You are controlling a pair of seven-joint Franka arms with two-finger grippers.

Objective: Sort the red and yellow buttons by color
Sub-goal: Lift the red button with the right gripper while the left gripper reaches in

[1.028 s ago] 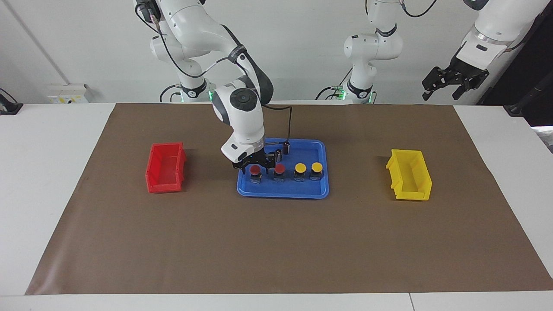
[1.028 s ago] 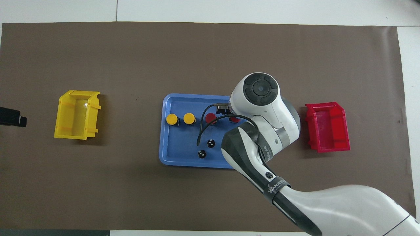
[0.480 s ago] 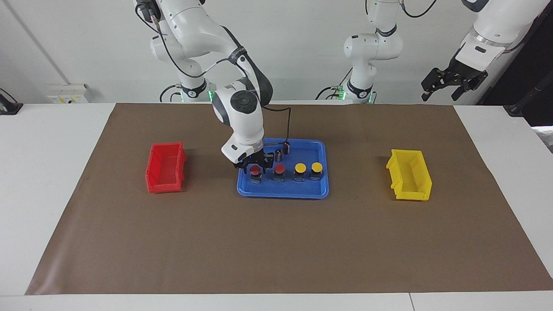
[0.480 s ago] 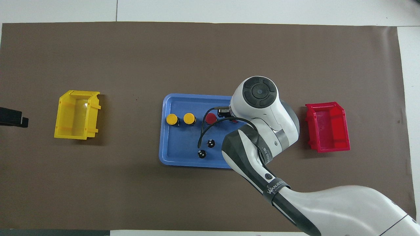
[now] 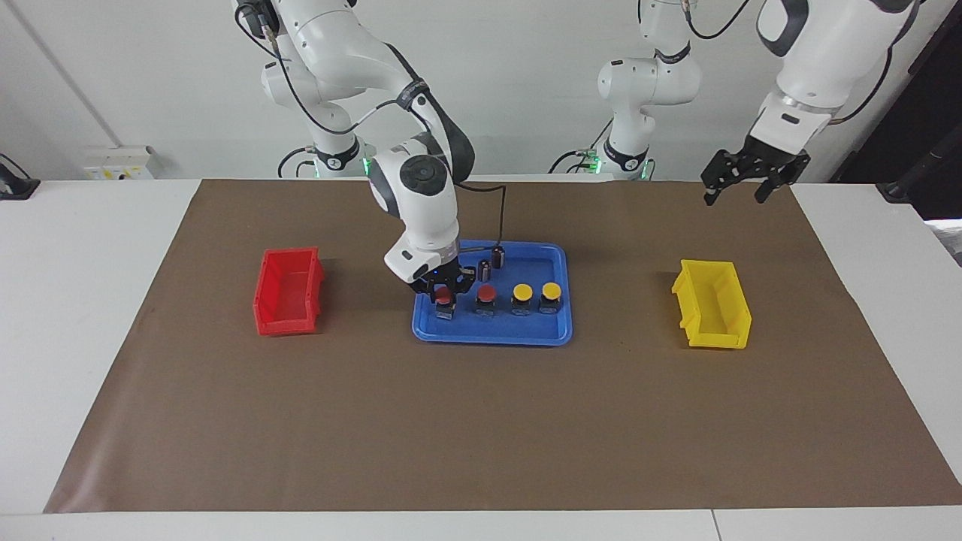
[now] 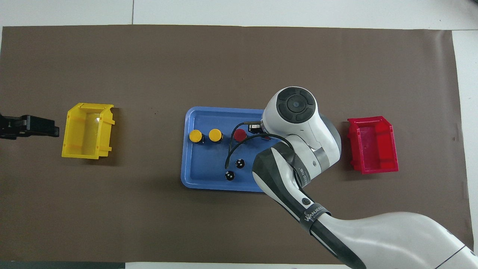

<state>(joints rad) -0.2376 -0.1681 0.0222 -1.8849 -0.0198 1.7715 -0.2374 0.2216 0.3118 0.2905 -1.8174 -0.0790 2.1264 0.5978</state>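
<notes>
In the blue tray (image 5: pixel 560 300), the right gripper (image 5: pixel 445 294) straddles the end red button (image 5: pixel 444 297), fingers closed on its likely rigid, light body, best pinched on the blocky base; the left gripper (image 5: pixel 744 176) waits, spread.

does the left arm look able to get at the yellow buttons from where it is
Probably yes. The left gripper hangs in the air near the yellow bin, and the yellow buttons stand uncovered at that end of the blue tray; the right gripper is at the end red button.
</notes>
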